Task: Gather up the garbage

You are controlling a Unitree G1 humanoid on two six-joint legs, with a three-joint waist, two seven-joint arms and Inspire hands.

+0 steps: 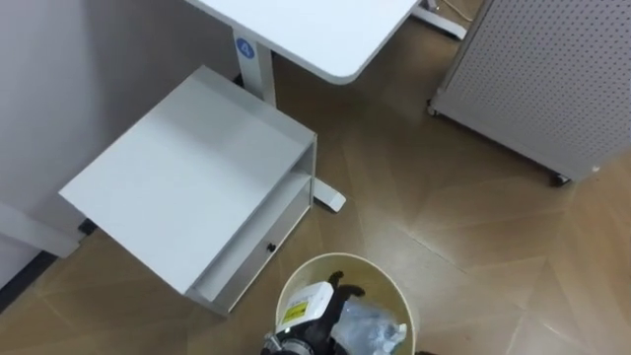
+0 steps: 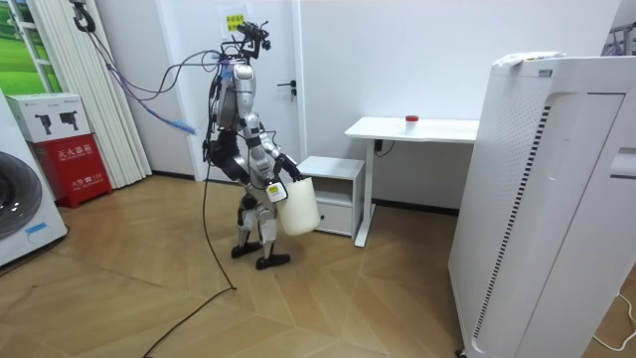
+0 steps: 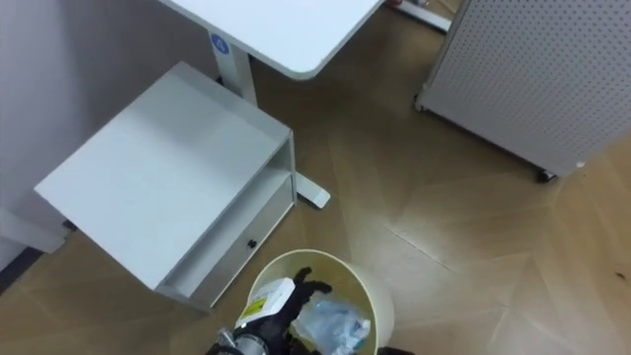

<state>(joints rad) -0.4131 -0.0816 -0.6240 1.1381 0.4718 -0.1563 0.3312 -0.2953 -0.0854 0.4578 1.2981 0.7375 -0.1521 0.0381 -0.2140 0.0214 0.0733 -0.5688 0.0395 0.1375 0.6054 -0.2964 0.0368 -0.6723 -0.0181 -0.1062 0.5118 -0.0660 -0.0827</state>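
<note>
1. Bin [image 1: 385,286]: one, cream.
2. Clear bag [image 1: 373,325]: one, crumpled, inside the bin.
3. Surface [image 1: 315,30]: one, white.
4. Cabinet [image 1: 187,168]: one, low and white, with one drawer [image 1: 251,251].
5. Perforated panel [image 1: 542,79]: one, and two castors show under it.
6. Red item [image 2: 411,120]: one, small, on the surface.
7. Washer [image 2: 20,199]: one, by the room view's left edge.
8. Boxes: two — one red box [image 2: 75,164] and one white box [image 2: 50,114] on top of it.
9. Door [image 2: 268,80]: one.

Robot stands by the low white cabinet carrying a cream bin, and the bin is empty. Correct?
Not empty: the left eye view shows the bin holding crumpled clear plastic. The rest stands: it is carried beside the low white cabinet.
</note>
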